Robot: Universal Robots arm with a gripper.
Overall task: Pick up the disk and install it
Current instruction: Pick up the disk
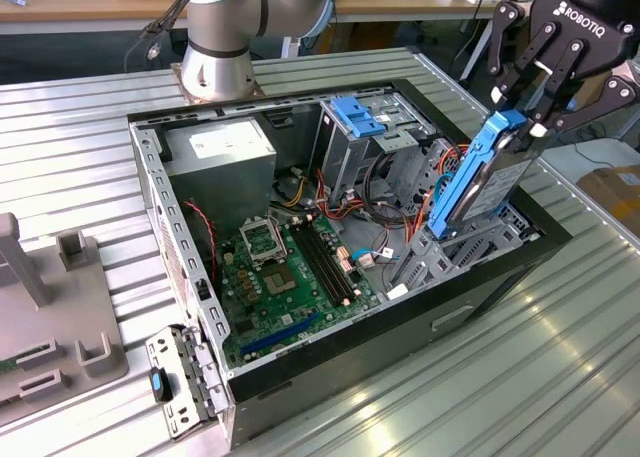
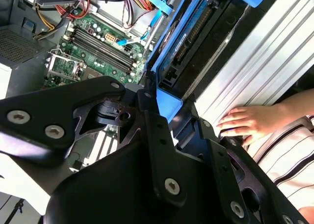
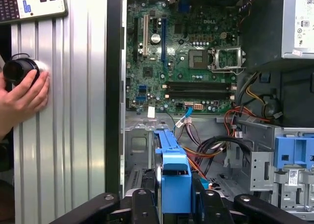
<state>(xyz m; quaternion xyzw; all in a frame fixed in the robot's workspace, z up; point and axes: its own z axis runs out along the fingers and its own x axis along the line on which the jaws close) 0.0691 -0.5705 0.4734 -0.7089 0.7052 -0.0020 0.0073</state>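
The disk (image 1: 478, 185), a dark drive in a bright blue carrier, stands on edge and tilted over the drive bay at the open computer case's end on the exterior view's right. My gripper (image 1: 523, 125) comes from above and is shut on its upper end. In both wrist views the black fingers clamp the blue carrier's sides: disk (image 2: 172, 47) with gripper (image 2: 169, 106), and disk (image 3: 174, 177) with gripper (image 3: 175, 198). The disk's lower end sits at the bay's grey metal frame (image 1: 470, 239).
Inside the case (image 1: 150, 177) lie the green motherboard (image 1: 290, 277), a grey power supply (image 1: 222, 157), an upright metal cage with a light-blue bracket (image 1: 355, 115), and red and orange cables (image 1: 395, 202). A person's hand (image 3: 22, 94) rests on the ribbed table beside the case. Grey fixtures (image 1: 55, 307) stand at the exterior view's left.
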